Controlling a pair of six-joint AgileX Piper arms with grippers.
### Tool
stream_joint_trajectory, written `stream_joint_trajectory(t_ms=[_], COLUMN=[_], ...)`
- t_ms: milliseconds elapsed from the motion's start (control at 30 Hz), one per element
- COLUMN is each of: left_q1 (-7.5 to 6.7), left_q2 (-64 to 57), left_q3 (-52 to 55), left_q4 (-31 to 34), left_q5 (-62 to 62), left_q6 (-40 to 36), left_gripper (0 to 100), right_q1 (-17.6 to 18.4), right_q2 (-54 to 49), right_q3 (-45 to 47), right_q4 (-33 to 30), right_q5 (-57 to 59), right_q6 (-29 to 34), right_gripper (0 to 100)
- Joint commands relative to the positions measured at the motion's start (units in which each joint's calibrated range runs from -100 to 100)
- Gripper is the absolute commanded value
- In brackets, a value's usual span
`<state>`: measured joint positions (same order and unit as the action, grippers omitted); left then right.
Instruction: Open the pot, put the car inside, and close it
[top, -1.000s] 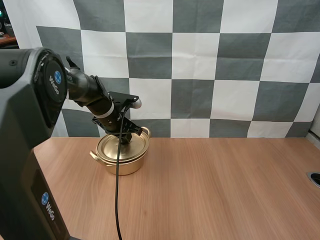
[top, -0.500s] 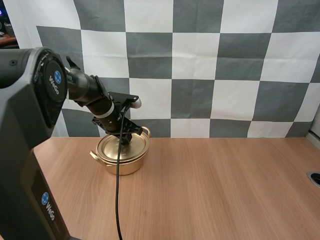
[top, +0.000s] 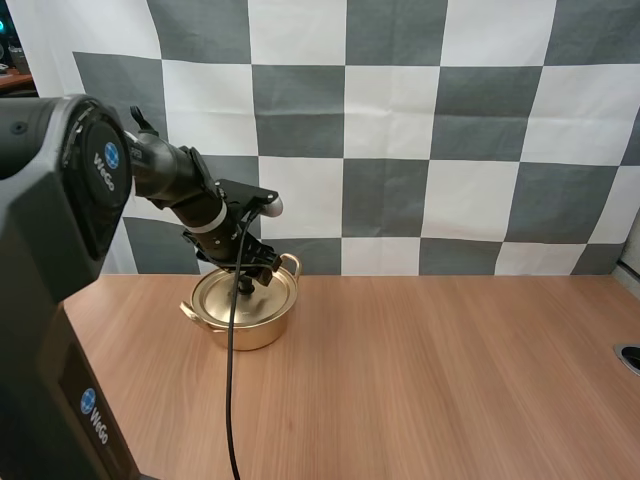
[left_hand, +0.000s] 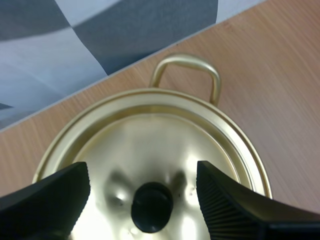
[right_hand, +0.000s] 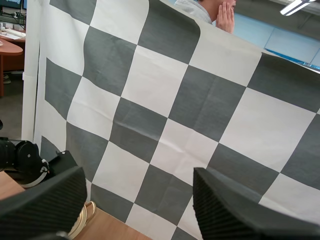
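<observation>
Pot (top: 243, 318) of gold-coloured metal stands on the wooden tabletop (top: 450, 370), towards the left and close to the far edge. Lid (top: 240, 297) is seated flat on the pot, rim to rim, so the pot is closed. One loop handle (top: 291, 263) projects at the far right of the pot, a second at its near left.

Left gripper (top: 251, 280) hangs directly over the lid, the arm reaching down to it from the left. In the left wrist view the left gripper (left_hand: 141, 172) has its two fingers (left_hand: 55, 192) standing apart, ribbed faces turned inward. The black knob (left_hand: 152, 206) at the middle of the lid (left_hand: 165, 145) lies between them, with bare lid showing on both sides of it; neither finger touches the knob. The loop handle (left_hand: 186, 67) lies beyond the lid, over the tabletop (left_hand: 270, 75).

Right gripper (right_hand: 140, 185) is raised off the tabletop, its fingers (right_hand: 47, 197) spread wide and nothing between them. A sliver of the pot (right_hand: 81, 218) shows beside one of its fingers. A person's hand (right_hand: 226, 17) shows far off in that view.
</observation>
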<state>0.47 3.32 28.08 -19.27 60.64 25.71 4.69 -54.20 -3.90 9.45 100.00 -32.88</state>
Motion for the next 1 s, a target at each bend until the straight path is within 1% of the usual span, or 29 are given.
stream_joint_trajectory(t_ms=[0, 133, 233, 300, 400, 533, 667, 767, 867, 967], left_q1=[-0.05, -0.05, -0.05, -0.05, -0.05, -0.05, -0.05, -0.05, 0.26, 0.9], left_q2=[-0.2, -0.34, -0.34, -0.34, -0.34, -0.43, -0.65, -0.92, -1.01, -1.19], left_q3=[-1.01, -3.64, -4.77, -5.04, -5.04, -5.06, -5.06, -5.06, -5.31, -6.2], left_q4=[0.19, -0.2, -1.67, -2.53, -3.09, -1.4, -1.94, -1.76, -1.6, -1.42], left_q5=[0.79, 7.65, 15.48, 18.13, 16.09, 7.57, 10.71, 10.45, 10.63, 12.08], left_q6=[-0.06, -0.06, -0.15, -0.39, -2.85, -3.23, -3.53, -4.75, -4.75, -4.75], left_gripper=[100, 100, 100, 100, 100, 100, 100, 100, 100, 100], right_q1=[0.0, 0.0, 0.0, 0.0, 0.0, 0.0, 0.0, 0.0, 0.0, 0.0], right_q2=[-0.05, -0.05, -0.05, -0.05, -0.05, -0.05, -0.05, -0.05, -0.05, -0.16], right_q3=[0.0, 0.0, 0.0, 0.0, 0.0, 0.0, 0.0, 0.0, 0.0, 0.0], right_q4=[0.05, 0.05, 0.05, 0.05, 0.05, 0.05, 0.05, 0.05, 0.05, 0.05], right_q5=[0.0, 0.0, 0.0, 0.0, 0.0, 0.0, 0.0, 0.0, 0.0, 0.0], right_q6=[0.07, 0.07, 0.07, 0.07, 0.07, 0.07, 0.07, 0.07, 0.07, 0.07], right_gripper=[100, 100, 100, 100, 100, 100, 100, 100, 100, 100])
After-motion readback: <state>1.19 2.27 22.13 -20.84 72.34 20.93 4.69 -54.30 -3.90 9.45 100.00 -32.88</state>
